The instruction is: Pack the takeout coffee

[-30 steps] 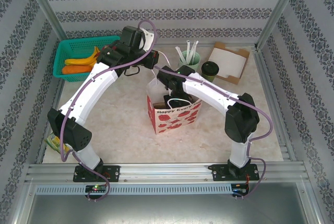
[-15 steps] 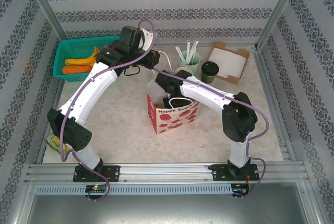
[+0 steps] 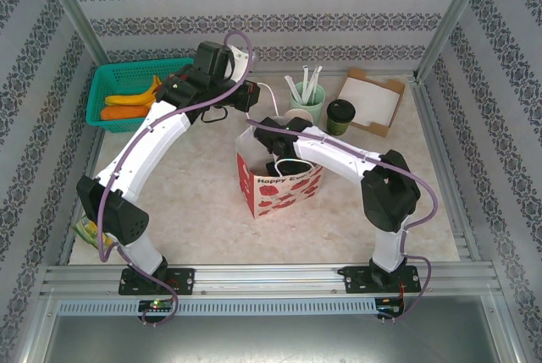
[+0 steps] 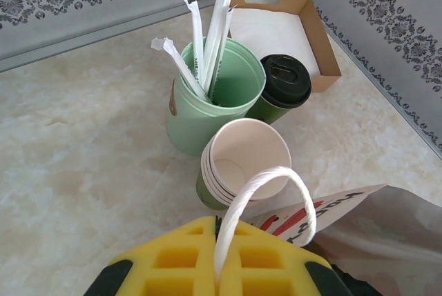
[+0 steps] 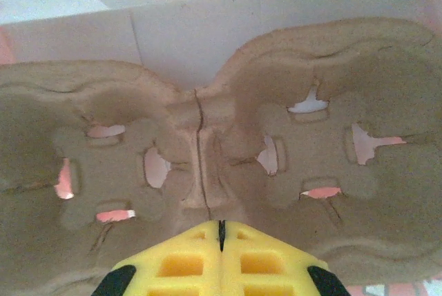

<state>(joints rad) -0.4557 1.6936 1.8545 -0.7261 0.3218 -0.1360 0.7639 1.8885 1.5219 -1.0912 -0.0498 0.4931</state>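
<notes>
- Here, nearest the arm bases, the red-and-white paper bag (image 3: 284, 187) stands upright mid-table.
- Inside it, the right gripper (image 5: 221, 230) hovers at a pulp cup carrier (image 5: 304, 103), its jaws pressed together with nothing between them.
- Just beyond the bag, the left gripper (image 4: 221, 235) is clamped on the bag's white cord handle (image 4: 276, 175).
- A stack of lidless paper cups (image 4: 245, 161) stands next, touching a mint-green cup (image 4: 214, 96) of wrapped straws.
- The takeout coffee (image 4: 285, 82) stands upright on the table, black lid on, against the mint-green cup's right side, outside the bag.
- Farthest back lies a cardboard tray (image 4: 314, 30).
</notes>
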